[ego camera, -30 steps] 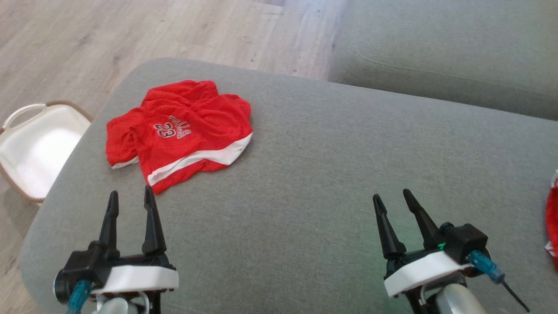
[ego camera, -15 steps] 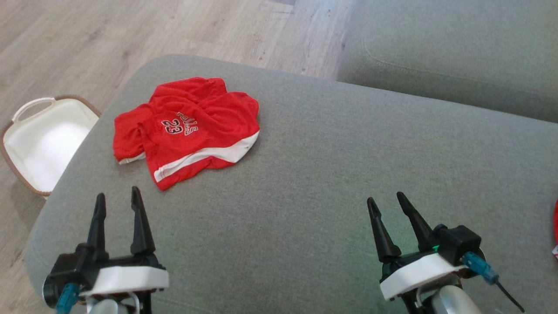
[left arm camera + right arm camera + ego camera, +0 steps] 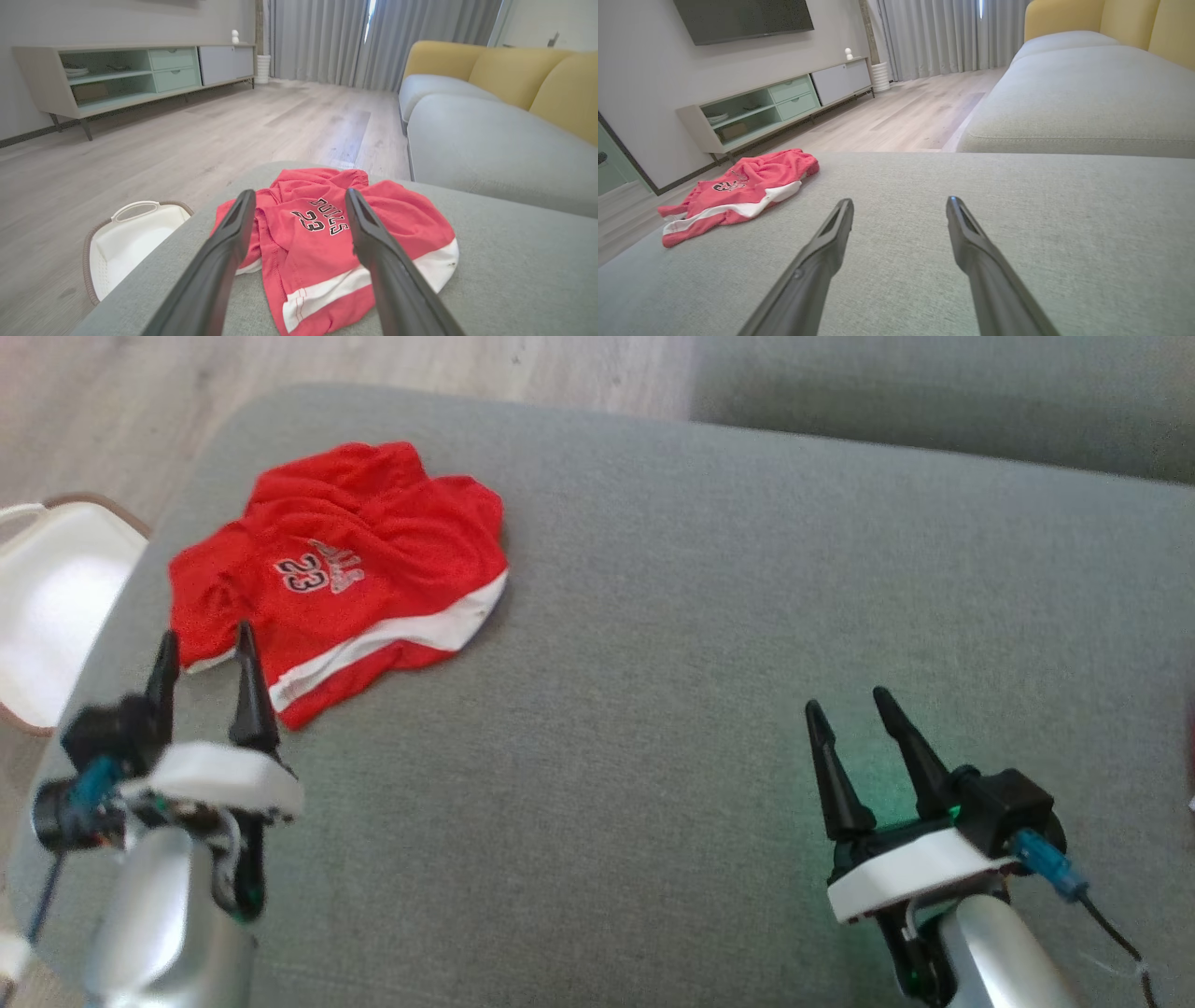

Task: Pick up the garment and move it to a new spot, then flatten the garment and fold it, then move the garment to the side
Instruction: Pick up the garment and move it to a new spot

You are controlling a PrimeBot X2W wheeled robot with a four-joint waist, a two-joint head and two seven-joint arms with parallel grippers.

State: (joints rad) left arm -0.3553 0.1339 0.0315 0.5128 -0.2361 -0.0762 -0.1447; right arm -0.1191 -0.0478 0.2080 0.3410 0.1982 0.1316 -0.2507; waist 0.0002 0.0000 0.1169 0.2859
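Garment [image 3: 341,574] crumpled on ottoman [image 3: 709,616]; left tool [image 3: 205,649] agape beside it

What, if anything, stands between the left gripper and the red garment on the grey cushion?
Nothing visible does. The open left gripper points straight at the red garment, which shows between its fingers in the left wrist view. The white basket sits on the floor beside the grey cushion, off that path.

The red garment [image 3: 303,254] bears "BULLS" above the number "23".
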